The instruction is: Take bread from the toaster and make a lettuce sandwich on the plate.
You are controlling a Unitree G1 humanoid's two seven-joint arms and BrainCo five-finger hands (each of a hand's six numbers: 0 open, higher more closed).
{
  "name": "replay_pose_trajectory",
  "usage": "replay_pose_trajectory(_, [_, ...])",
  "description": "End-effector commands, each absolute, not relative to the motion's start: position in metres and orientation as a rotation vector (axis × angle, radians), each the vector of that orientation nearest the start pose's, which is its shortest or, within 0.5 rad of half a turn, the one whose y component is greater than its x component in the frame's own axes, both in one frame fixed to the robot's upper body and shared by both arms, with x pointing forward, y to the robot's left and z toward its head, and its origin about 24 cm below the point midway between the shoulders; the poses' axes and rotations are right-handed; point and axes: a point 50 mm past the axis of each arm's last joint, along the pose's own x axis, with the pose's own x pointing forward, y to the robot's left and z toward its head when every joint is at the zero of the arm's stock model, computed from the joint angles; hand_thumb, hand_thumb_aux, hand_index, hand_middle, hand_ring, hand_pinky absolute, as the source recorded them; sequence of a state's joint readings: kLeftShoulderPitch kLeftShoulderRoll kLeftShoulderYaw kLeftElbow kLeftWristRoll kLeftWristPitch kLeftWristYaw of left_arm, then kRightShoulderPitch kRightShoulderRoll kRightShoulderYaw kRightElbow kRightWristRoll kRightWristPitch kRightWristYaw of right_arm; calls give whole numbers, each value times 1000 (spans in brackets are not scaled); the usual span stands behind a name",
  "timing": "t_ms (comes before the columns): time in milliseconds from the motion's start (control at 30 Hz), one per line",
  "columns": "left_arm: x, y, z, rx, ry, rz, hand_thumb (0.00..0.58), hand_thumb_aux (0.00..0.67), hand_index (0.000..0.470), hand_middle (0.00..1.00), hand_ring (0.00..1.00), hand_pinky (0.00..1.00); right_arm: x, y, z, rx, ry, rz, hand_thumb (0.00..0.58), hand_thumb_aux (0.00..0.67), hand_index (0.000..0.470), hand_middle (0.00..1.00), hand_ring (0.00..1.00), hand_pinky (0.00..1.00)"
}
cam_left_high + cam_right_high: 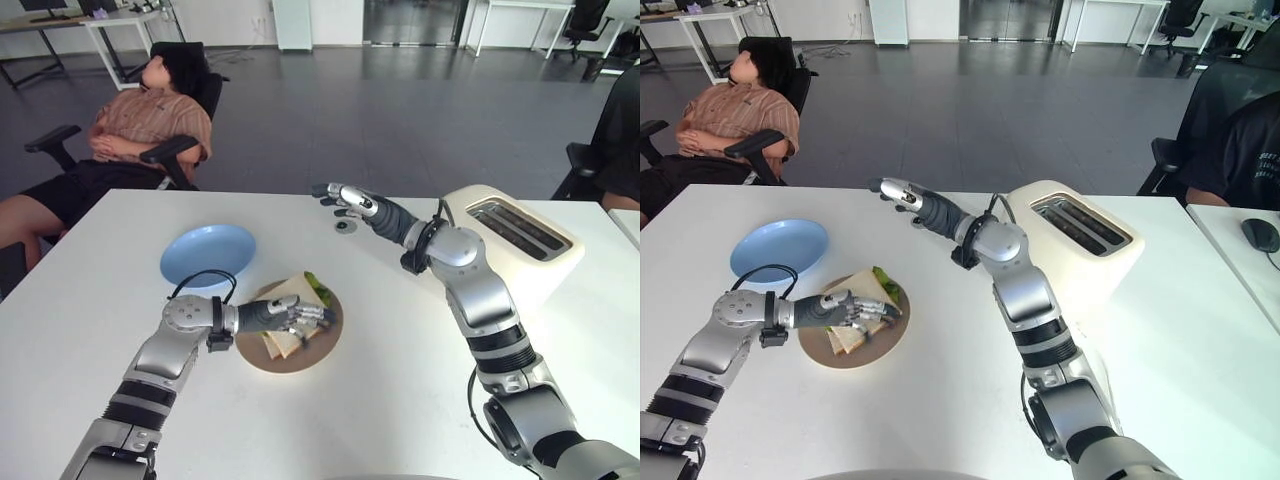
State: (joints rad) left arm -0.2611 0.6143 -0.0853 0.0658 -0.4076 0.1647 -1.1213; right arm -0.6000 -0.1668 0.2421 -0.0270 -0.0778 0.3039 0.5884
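**Soft sandwich under a flat left hand**

The bread [283,340] looks light, soft and easily dented, and the lettuce [320,291] limp and slippery, so gentle holds at the slice's edges suit best. The stack lies on the brown plate [305,365], near left. The left hand [268,316] hovers just above it, fingers [310,316] stretched together, pinching nothing. The right hand [348,201] hangs far centre, left of the toaster [520,262], loosely spread and empty.

A white table [90,300] carries four things. A cream toaster [520,245] stands by the far right corner. A small dark round piece [345,226] lies near the middle of the far edge. Left of centre sits a blue plate [207,252], and a brown plate [290,364] lies just beside it, nearer the front edge.
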Motion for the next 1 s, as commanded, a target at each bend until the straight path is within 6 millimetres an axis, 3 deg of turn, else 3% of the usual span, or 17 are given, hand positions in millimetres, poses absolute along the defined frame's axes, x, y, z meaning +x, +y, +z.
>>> replay_pose_trajectory(33, [278, 199, 160, 13, -123, -1115, 0, 0, 0, 0, 0, 0, 310, -63, 160, -423, -160, 874, 0, 0, 0, 0, 0, 0])
replay_pose_trajectory(100, [266, 205, 169, -17, -100, -1193, 0, 0, 0, 0, 0, 0, 305, -66, 152, -431, -110, 910, 0, 0, 0, 0, 0, 0])
replay_pose_trajectory(200, [235, 220, 141, 103, 203, -1374, 0, 0, 0, 0, 0, 0, 286, -70, 129, -478, 26, 1045, 0, 0, 0, 0, 0, 0])
replay_pose_trajectory(233, [226, 224, 133, 126, 288, -1409, 0, 0, 0, 1000, 1000, 1000, 278, -71, 122, -499, 70, 1101, 0, 0, 0, 0, 0, 0])
replay_pose_trajectory(267, [217, 229, 125, 153, 377, -1431, 546, 507, 356, 1000, 1000, 1000, 269, -73, 115, -524, 113, 1172, 377, 273, 192, 173, 173, 173])
replay_pose_trajectory(300, [209, 233, 117, 221, 478, -1447, 580, 670, 470, 1000, 1000, 1000, 259, -75, 109, -547, 152, 1241, 575, 610, 428, 933, 933, 933])
replay_pose_trajectory(333, [202, 238, 111, 302, 569, -1464, 580, 670, 470, 1000, 1000, 1000, 250, -79, 104, -570, 188, 1304, 580, 670, 470, 1000, 1000, 1000])
replay_pose_trajectory(433, [199, 252, 102, 558, 733, -1450, 580, 670, 470, 1000, 1000, 1000, 227, -90, 95, -605, 286, 1434, 580, 670, 470, 1000, 1000, 1000])
replay_pose_trajectory(533, [201, 262, 99, 645, 777, -1446, 580, 670, 470, 1000, 1000, 1000, 208, -99, 84, -630, 407, 1555, 580, 670, 470, 1000, 1000, 1000])
replay_pose_trajectory(700, [204, 281, 74, 886, 915, -1355, 580, 670, 470, 1000, 1000, 1000, 191, -94, 63, -634, 504, 1644, 580, 670, 470, 1000, 1000, 1000])
replay_pose_trajectory(833, [203, 272, 67, 929, 876, -1350, 580, 670, 470, 1000, 1000, 1000, 191, -90, 58, -649, 514, 1666, 580, 670, 470, 1000, 1000, 1000])
replay_pose_trajectory(1000, [216, 245, 56, 909, 771, -1387, 580, 670, 470, 1000, 1000, 1000, 198, -91, 52, -669, 520, 1635, 580, 670, 470, 1000, 1000, 1000])
